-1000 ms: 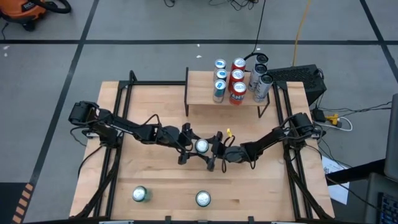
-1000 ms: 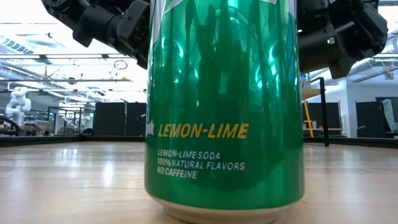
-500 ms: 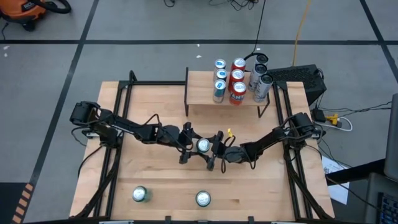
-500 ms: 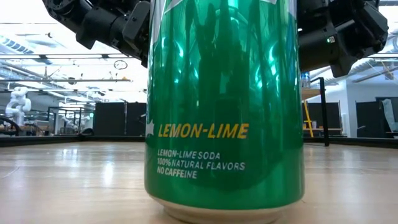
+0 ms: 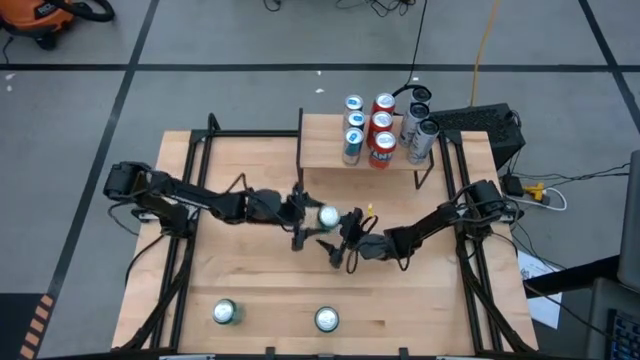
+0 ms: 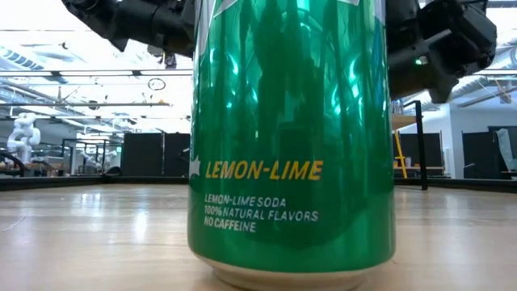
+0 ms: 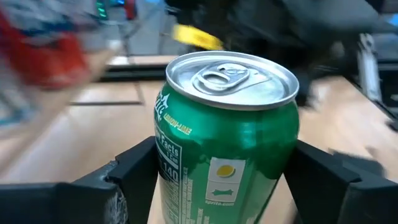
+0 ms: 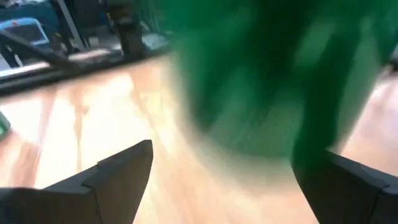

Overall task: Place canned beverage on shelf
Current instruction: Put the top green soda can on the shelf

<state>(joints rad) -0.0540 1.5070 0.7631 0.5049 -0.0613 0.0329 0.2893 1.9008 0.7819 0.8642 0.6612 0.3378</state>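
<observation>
A green lemon-lime can (image 5: 327,215) with a silver top (image 7: 231,76) stands between the fingers of my left gripper (image 5: 318,218), which is shut on it at the table's middle, just near of the shelf (image 5: 325,150). The shelf, a small raised wood board on black supports, carries several cans (image 5: 380,130) at its right end. My right gripper (image 5: 345,245) is open just right and near of the held can, which shows blurred (image 8: 267,81) ahead of its fingers. My left gripper pinches the can's side wall (image 7: 163,168) between its two fingers (image 7: 134,171), one on each side, below the top rim. The fingers come nearly level from the table's left. The can stays close to upright, top up, and looks lifted clear of the table.
Two more green cans stand near the table's front edge (image 5: 225,313) (image 5: 326,319); the second fills the low view (image 6: 291,137). Black frame rails run along both table sides (image 5: 190,180) (image 5: 470,270). The shelf's left end is bare wood.
My left gripper has gone up and toward the far edge and the shelf, taking the green can with it, top still up. My right gripper has stayed about where it was and turned a little; the can is no longer between its fingers.
</observation>
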